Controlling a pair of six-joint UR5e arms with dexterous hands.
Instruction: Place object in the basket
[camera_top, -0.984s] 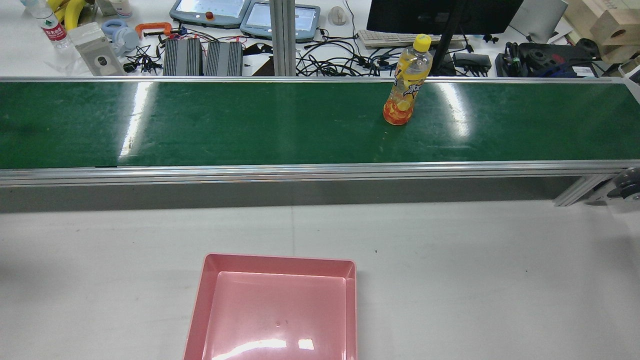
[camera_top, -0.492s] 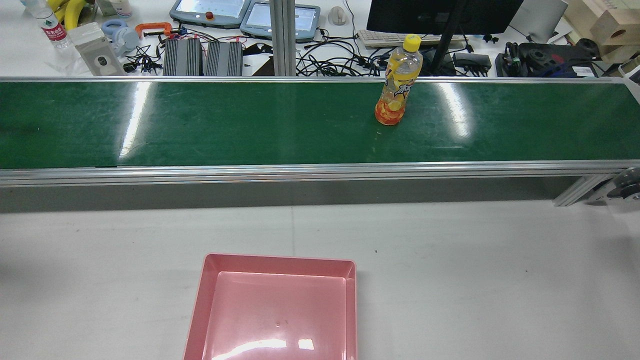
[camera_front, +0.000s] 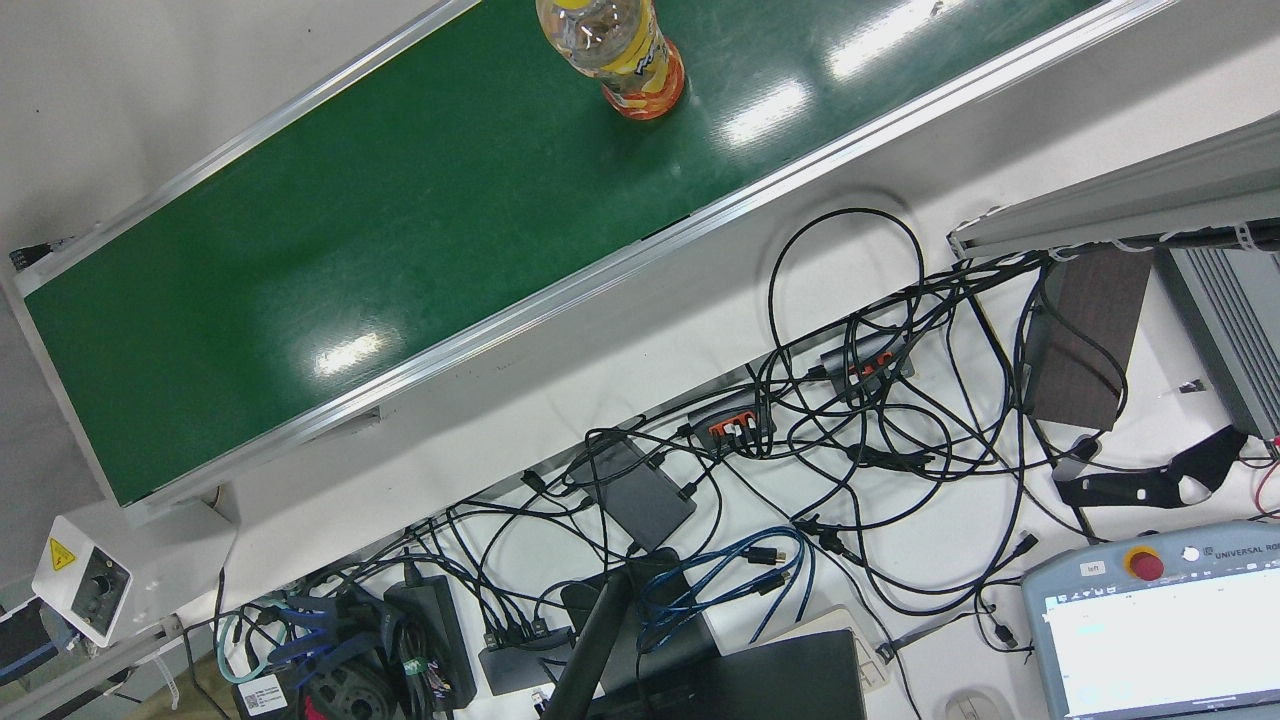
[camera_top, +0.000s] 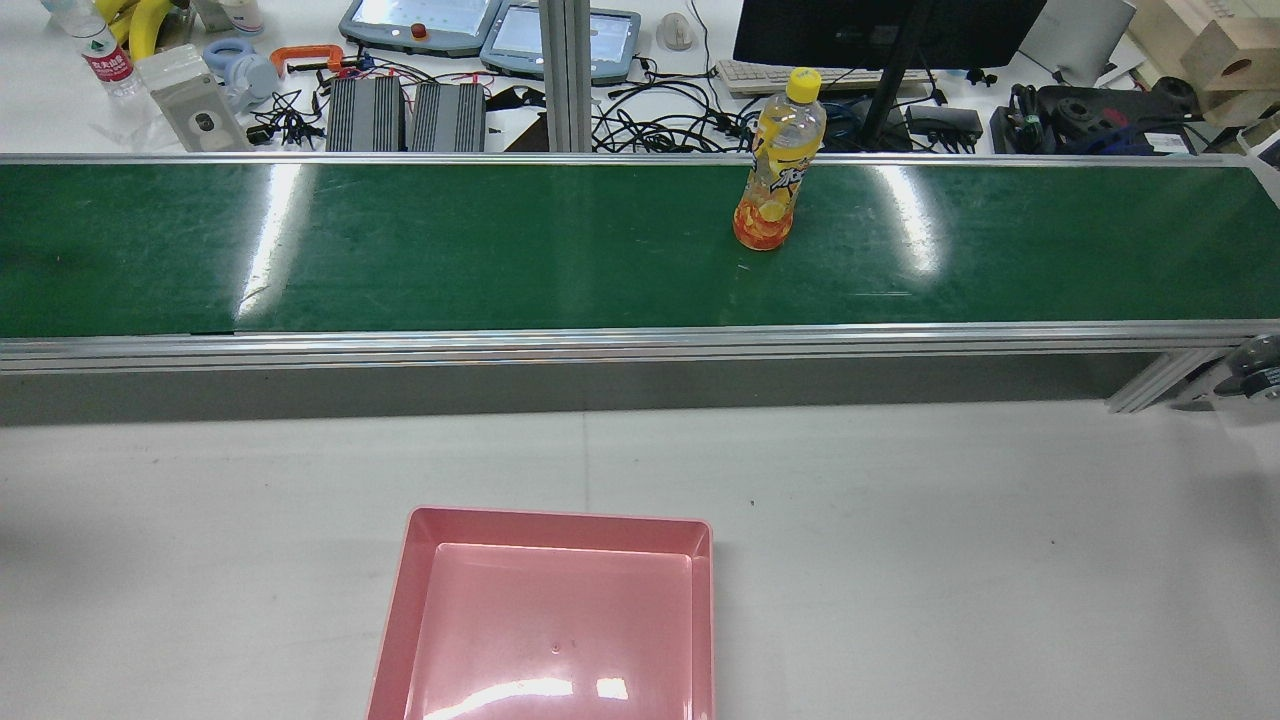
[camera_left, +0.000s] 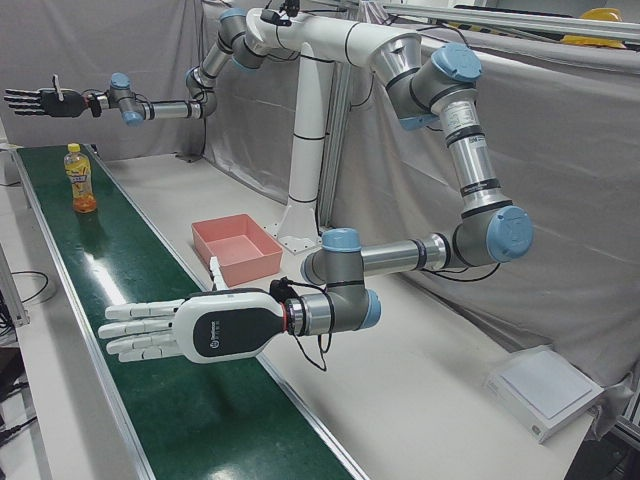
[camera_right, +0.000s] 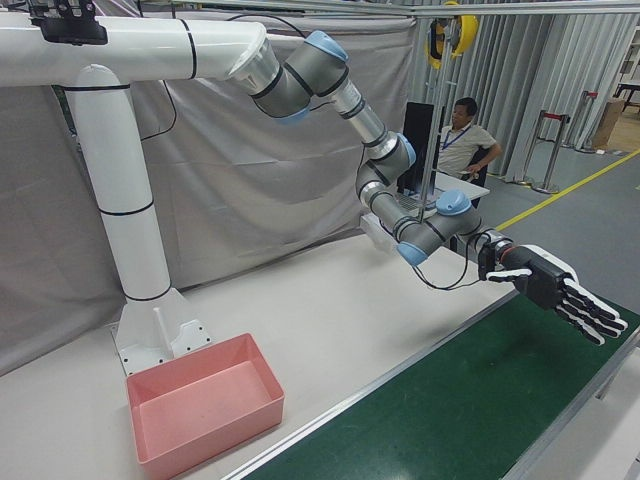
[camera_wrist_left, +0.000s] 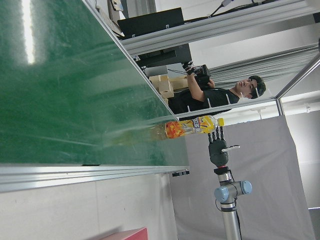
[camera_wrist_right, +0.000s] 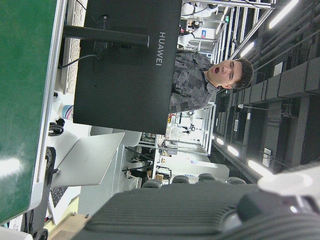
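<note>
1. Left hand: open, fingers flat and apart, holding nothing. It hovers low over one end of the belt, probably waiting for work to reach it.
2. Basket: empty, on the table on the robot's side of the belt, within reach of either arm.
3. Bottle: upright on the belt, right of the basket and well apart from it. Nothing touches it.
4. Right hand: open and empty too, held out over the other end of the belt. It looks the nearer hand for the grasp.
</note>
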